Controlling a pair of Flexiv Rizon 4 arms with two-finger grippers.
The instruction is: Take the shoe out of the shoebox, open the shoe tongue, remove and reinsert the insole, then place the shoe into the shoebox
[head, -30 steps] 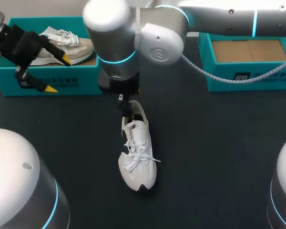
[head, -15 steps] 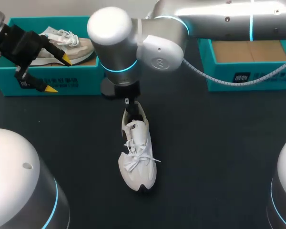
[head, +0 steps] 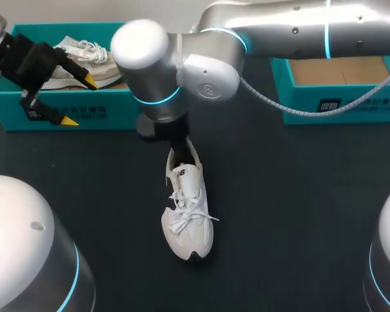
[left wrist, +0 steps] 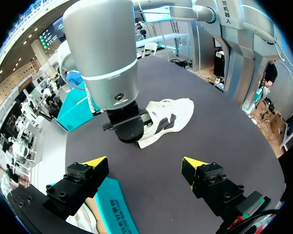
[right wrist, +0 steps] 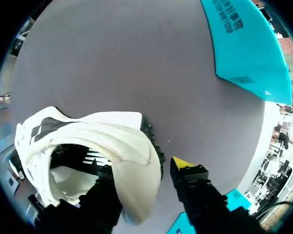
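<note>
At the table's (head: 299,195) middle the white shoe (head: 187,214) lies unboxed; our right gripper (right wrist: 144,171) straddles its heel, grip indeterminate; left gripper (left wrist: 144,162) spread, idle. Only step one looks done.

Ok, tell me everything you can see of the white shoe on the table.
The shoe is a white sneaker with a fabric-like upper, loosely tied white laces, a dark logo on its side and a dark lining. It stands upright on its sole on the table, toe toward the near edge, heel away. The right gripper straddles the heel: one finger inside the opening, the other just behind the heel with a slight gap. Nothing else touches it.
</note>
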